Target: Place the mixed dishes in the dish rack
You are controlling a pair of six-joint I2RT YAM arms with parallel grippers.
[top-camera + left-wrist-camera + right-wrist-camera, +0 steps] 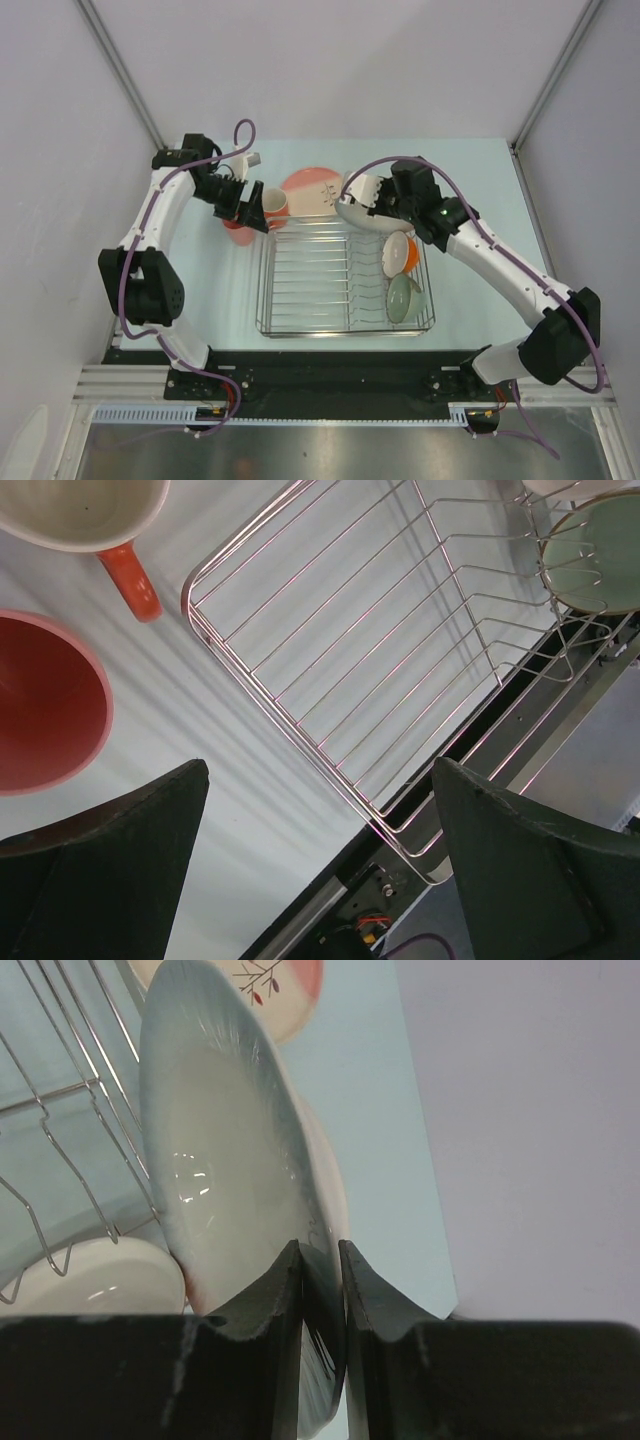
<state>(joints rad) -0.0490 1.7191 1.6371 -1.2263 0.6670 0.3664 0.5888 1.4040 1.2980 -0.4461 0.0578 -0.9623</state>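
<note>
1. The white shallow plate (225,1160), smooth and glossy, is held tilted over the far edge of the dish rack (330,285), right of its middle. The right tool (322,1280) is clamped on the plate's rim with its two dark fingers.
2. The rack is a rectangle of thin, shiny silver wire, with parallel bars and upright tines.
3. Two bowls lean on edge in the rack's right end. One is an orange bowl (402,252) with a white inside, and nearer is a pale green bowl (404,298).
4. A round pink-and-cream plate (310,188) with a small twig pattern lies flat on the worktop just beyond the rack's far edge.
5. An orange mug (85,510) with a cream inside and a stubby handle stands by the rack's far left corner. A pink tumbler (40,705) stands mouth up just left of it.
6. The left tool (320,855) hangs above these two, its fingers wide apart and gripping nothing.
7. The worktop (470,200) is pale blue and smooth.
</note>
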